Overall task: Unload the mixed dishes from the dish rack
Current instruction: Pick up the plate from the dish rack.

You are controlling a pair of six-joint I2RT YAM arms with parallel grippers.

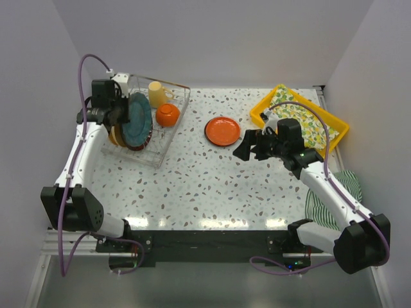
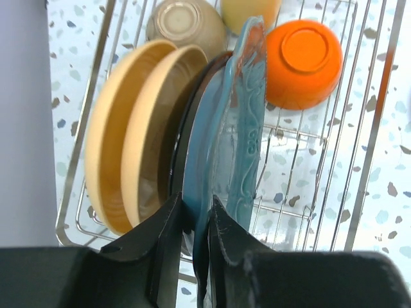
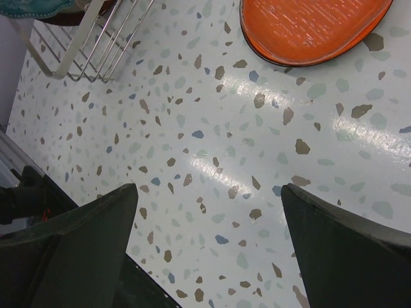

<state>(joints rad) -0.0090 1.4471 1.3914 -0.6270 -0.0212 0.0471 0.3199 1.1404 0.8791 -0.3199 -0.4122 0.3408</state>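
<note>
The silvery wire dish rack (image 1: pixel 168 131) stands at the back left. In it stand a teal plate (image 1: pixel 138 120), tan-yellow plates (image 2: pixel 128 128) and a dark brown plate (image 2: pixel 186 128), with an orange bowl (image 1: pixel 167 115) and a cream mug (image 1: pixel 157 94) behind. My left gripper (image 2: pixel 196 208) is shut on the teal plate's (image 2: pixel 225 141) rim. An orange plate (image 1: pixel 222 131) lies on the table, also in the right wrist view (image 3: pixel 308 29). My right gripper (image 1: pixel 247 146) is open and empty just right of it.
A yellow tray (image 1: pixel 264 108) with lemon-print cloth sits at the back right. A green striped cloth (image 1: pixel 350 186) lies at the right edge. A tan upturned bowl (image 2: pixel 185 24) sits in the rack's far end. The rack corner (image 3: pixel 77 58) shows in the right wrist view.
</note>
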